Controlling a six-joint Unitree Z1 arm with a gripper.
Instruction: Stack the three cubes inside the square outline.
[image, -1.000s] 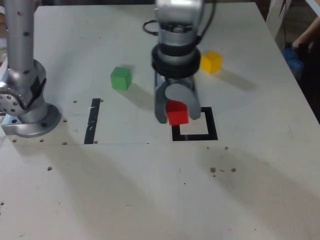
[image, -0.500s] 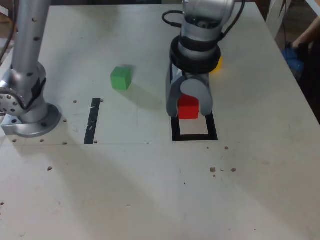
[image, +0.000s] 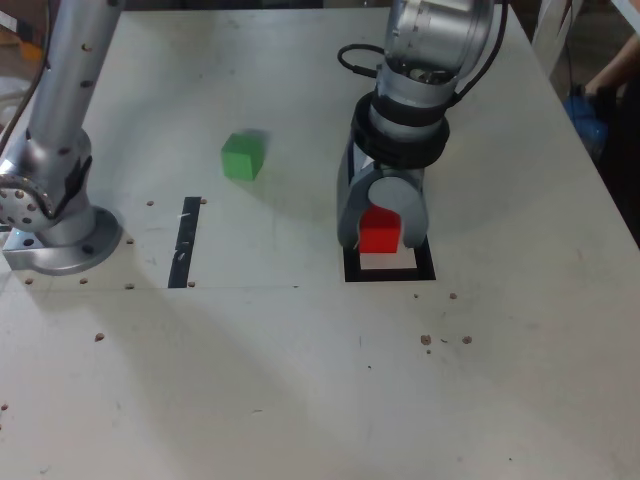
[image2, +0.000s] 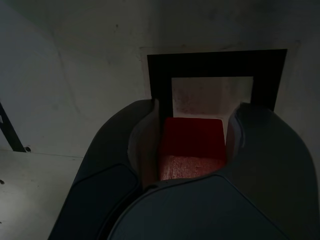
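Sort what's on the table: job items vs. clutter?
Job items:
- red cube, held in the tool
- green cube, loose on the table
- square outline, under the red cube
- yellow cube: not visible now

Lying about:
- thin black strip
- small dark specks on the table

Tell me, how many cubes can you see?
2. The red cube is held in the gripper over the square outline; the green cube sits on the table. Another may be hidden behind the arm.
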